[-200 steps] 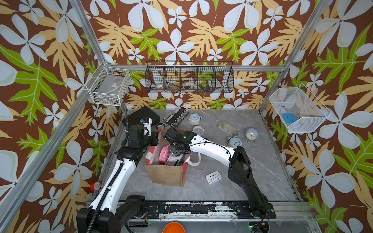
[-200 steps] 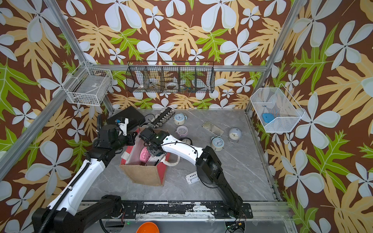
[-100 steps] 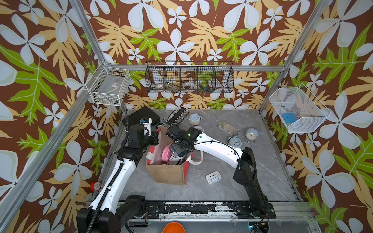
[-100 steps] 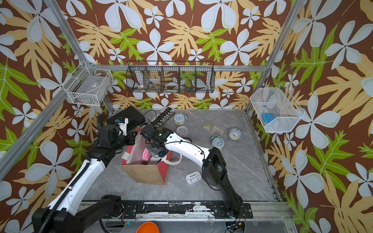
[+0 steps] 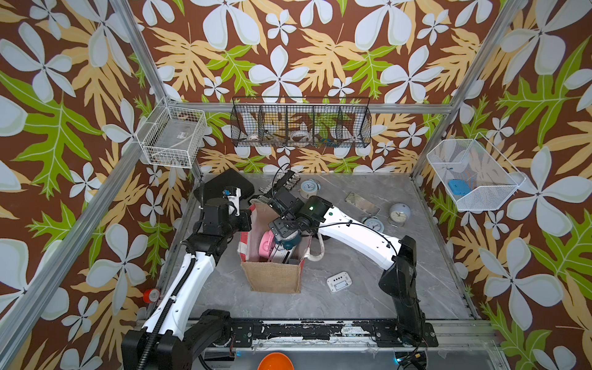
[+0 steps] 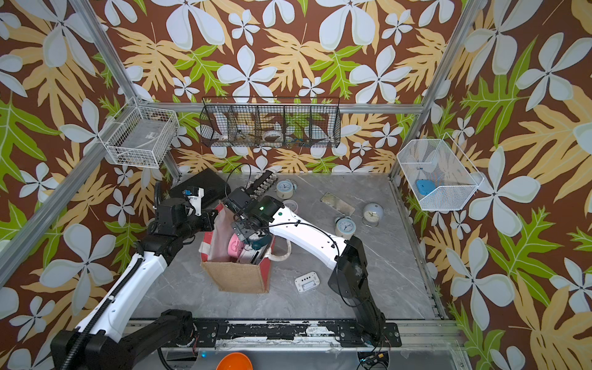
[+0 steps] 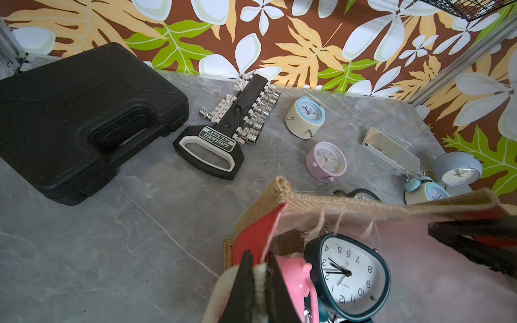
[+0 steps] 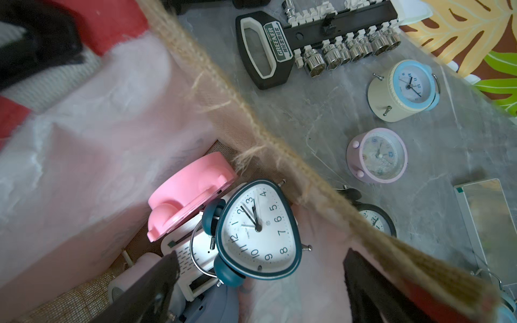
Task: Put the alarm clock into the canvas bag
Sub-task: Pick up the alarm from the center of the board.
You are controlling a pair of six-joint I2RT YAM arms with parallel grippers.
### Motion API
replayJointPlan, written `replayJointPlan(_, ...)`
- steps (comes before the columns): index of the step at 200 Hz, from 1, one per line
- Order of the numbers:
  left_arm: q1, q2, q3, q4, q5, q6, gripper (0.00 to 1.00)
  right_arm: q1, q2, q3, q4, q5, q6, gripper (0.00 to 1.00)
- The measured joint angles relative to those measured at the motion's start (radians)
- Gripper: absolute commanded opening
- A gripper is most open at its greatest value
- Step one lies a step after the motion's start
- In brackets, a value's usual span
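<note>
The alarm clock [image 8: 258, 229] lies inside the canvas bag [image 5: 270, 277], nearer the worktop's [image 5: 352, 304] left edge, atop other clocks [image 8: 184, 195]. The right claw [image 8: 260, 256] hangs spread above it; the left claw [image 7: 260, 279] pinches the bag's rim. Likely light, rigid, glass-fronted: grip the case sides, not the bells.

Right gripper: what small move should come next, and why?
Probably lift the right gripper straight up out of the bag: its jaws stand open, clear of the teal clock, which lies inside beside a pink clock, while the left gripper pinches the rim.
</note>
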Motion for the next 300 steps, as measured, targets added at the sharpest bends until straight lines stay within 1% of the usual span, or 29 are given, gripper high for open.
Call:
replayJointPlan(43,0.000,-0.006,0.000,-0.007,-0.016,0.000,0.00,-0.007,-0.089,0.003,0.006,0.019,-0.002,0.92)
replayJointPlan(68,0.000,-0.006,0.000,-0.007,-0.023,0.000,0.00,-0.034,-0.164,-0.031,0.039,0.047,-0.004,0.92)
replayJointPlan(116,0.000,-0.006,0.000,-0.008,-0.028,0.000,0.00,-0.152,-0.286,-0.198,0.106,0.071,0.002,0.92)
replayJointPlan(169,0.000,-0.005,0.000,-0.008,-0.028,0.000,0.00,-0.267,-0.352,-0.388,0.177,0.043,0.017,0.91)
replayJointPlan(236,0.000,-0.004,0.001,-0.008,-0.026,0.000,0.00,-0.384,-0.352,-0.568,0.284,-0.017,0.057,0.91)
replayJointPlan(258,0.000,-0.004,0.002,-0.009,-0.026,0.000,0.00,-0.406,-0.310,-0.606,0.314,-0.047,0.067,0.91)
replayJointPlan(300,0.000,-0.003,0.004,-0.011,-0.025,0.000,0.00,-0.409,-0.219,-0.632,0.357,-0.097,0.092,0.93)
